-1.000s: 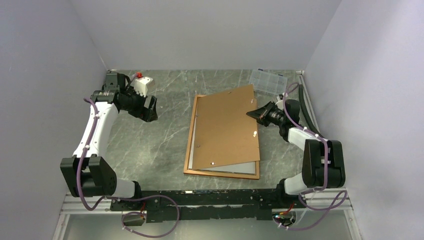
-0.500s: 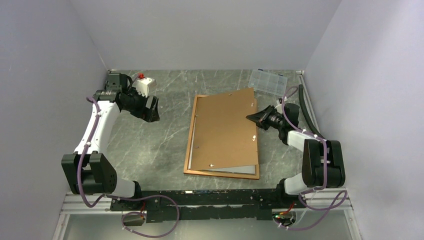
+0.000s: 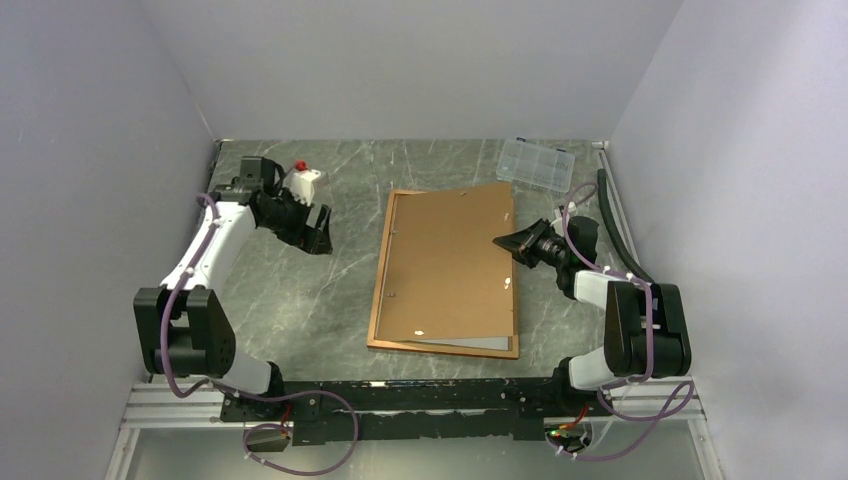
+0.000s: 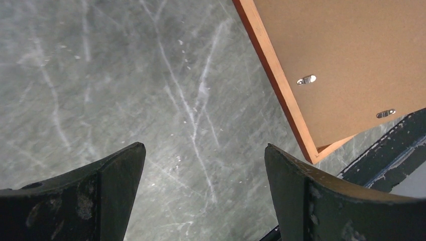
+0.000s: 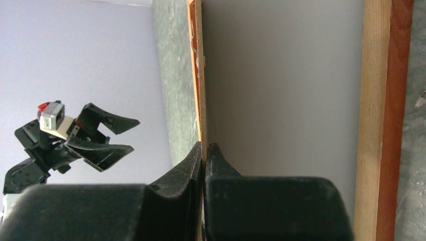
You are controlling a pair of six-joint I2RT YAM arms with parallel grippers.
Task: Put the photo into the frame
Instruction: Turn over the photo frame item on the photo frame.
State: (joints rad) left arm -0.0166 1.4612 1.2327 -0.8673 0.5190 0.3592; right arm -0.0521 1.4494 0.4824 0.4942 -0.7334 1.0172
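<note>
One grip: R gripper (image 3: 501, 241) clamps flat brown backing board (image 3: 450, 270) by right edge, over thin red-orange wood frame (image 3: 378, 300); L gripper (image 3: 318, 230) agape, empty, far left.

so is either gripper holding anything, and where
The right gripper pinches the brown backing board by its right edge; the left gripper is open and empty.

Clear compartment box (image 3: 536, 161) near brown backing board (image 3: 450, 260), marbled table (image 3: 300, 290)

No legible text or labels anywhere.
</note>
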